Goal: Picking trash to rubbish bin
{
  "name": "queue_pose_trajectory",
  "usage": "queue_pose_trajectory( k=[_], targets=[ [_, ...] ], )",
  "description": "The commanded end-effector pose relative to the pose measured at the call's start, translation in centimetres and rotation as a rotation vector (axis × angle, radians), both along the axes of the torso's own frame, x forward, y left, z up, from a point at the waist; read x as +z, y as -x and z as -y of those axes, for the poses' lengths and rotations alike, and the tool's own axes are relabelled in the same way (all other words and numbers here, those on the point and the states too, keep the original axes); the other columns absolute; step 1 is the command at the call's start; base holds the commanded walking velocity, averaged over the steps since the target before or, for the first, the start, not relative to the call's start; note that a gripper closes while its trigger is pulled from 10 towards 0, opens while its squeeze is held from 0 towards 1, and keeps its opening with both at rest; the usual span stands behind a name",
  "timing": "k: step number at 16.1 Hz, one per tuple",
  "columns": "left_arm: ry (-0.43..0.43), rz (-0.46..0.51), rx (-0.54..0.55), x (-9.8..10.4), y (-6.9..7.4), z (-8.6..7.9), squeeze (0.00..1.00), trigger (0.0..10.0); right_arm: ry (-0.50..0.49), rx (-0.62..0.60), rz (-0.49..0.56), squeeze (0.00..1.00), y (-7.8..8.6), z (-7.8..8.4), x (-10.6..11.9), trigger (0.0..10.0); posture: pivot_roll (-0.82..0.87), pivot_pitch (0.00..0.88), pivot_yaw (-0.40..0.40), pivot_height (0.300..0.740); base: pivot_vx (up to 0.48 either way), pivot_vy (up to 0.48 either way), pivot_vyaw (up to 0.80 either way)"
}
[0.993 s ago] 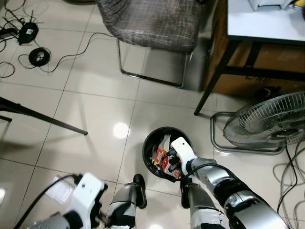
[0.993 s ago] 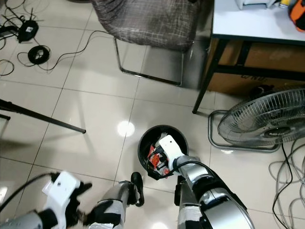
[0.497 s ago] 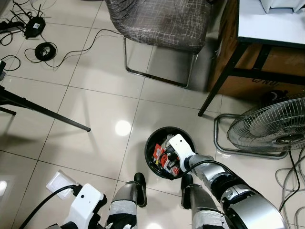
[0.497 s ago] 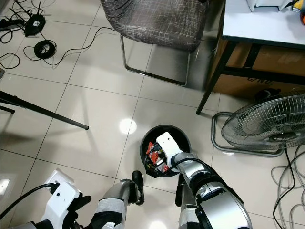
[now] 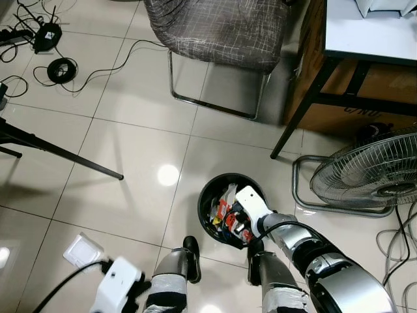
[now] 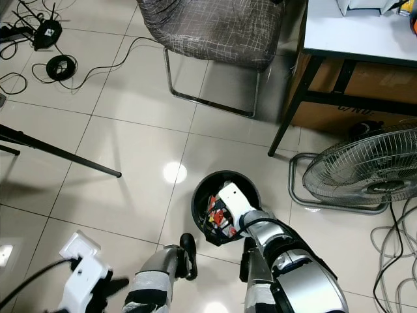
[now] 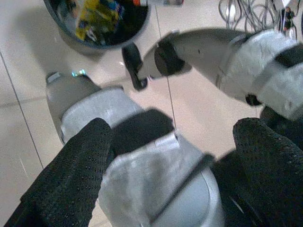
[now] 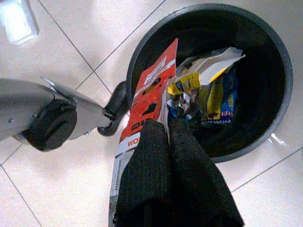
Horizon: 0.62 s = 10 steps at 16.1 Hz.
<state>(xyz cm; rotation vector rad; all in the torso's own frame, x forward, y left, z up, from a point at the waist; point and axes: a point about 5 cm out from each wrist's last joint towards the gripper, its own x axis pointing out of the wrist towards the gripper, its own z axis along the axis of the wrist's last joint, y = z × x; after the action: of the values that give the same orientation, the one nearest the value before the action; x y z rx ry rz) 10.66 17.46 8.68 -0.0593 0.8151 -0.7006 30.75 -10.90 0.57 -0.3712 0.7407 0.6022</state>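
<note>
Since the earlier frame the right arm has shifted slightly over the bin, and the left arm has shifted a little beside the body. The red wrapper (image 8: 150,97), a flat printed packet, is pinched around its middle between the closed jaws of the right gripper (image 8: 166,126), and its upper part hangs over the opening of the rubbish bin (image 8: 279,66). It appears light, thin and flexible, likely to flop or cling on release; the present hold around the middle seems adequate. The bin, a round black container, stands on the tiled floor (image 5: 130,150) just before the robot's feet and already holds yellow, blue and white packets (image 8: 213,85). The left gripper (image 7: 170,156) hangs idle beside the leg, jaws apart and holding nothing. A small white object (image 5: 83,250) lies on the floor near the left arm. A fan (image 5: 365,176) stands just beside the bin on the right; a chair (image 5: 221,32) and a bench (image 5: 371,39) stand beyond, well apart. Open floor lies to the left.
</note>
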Motion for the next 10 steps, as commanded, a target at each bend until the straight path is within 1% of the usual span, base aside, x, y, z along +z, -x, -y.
queue_pose_trajectory(
  k=[1, 3, 6, 7, 10],
  targets=[
    [0.017, -0.051, -0.013, -0.2, 1.0, -0.1, 0.00, 10.0, 0.018, 0.013, -0.051, 0.00, 1.4, -0.1, -1.5, 10.0, 0.18, 0.429, 0.122, 0.740, 0.000, 0.000, 0.00],
    [0.018, -0.056, -0.017, -0.3, 1.1, 0.0, 0.00, 10.0, 0.028, 0.027, -0.061, 0.00, 1.6, 0.1, -1.6, 10.0, 0.18, 0.429, 0.122, 0.740, 0.000, 0.000, 0.00],
    [0.029, -0.068, -0.027, -0.3, 1.2, -0.1, 0.00, 10.0, 0.077, 0.021, -0.070, 0.00, 1.9, 1.4, -2.0, 10.0, 0.18, 0.429, 0.125, 0.740, 0.000, 0.000, 0.00],
    [0.044, -0.077, -0.024, -0.3, 1.2, 0.0, 0.00, 10.0, 0.084, 0.016, -0.072, 0.00, 2.0, 1.8, -2.1, 10.0, 0.18, 0.429, 0.125, 0.740, 0.000, 0.000, 0.00],
    [0.064, -0.081, -0.017, -0.4, 1.1, 0.2, 0.00, 10.0, 0.109, 0.019, -0.071, 0.00, 2.1, 2.0, -2.2, 10.0, 0.18, 0.421, 0.128, 0.740, 0.000, 0.000, 0.00]
  ],
)
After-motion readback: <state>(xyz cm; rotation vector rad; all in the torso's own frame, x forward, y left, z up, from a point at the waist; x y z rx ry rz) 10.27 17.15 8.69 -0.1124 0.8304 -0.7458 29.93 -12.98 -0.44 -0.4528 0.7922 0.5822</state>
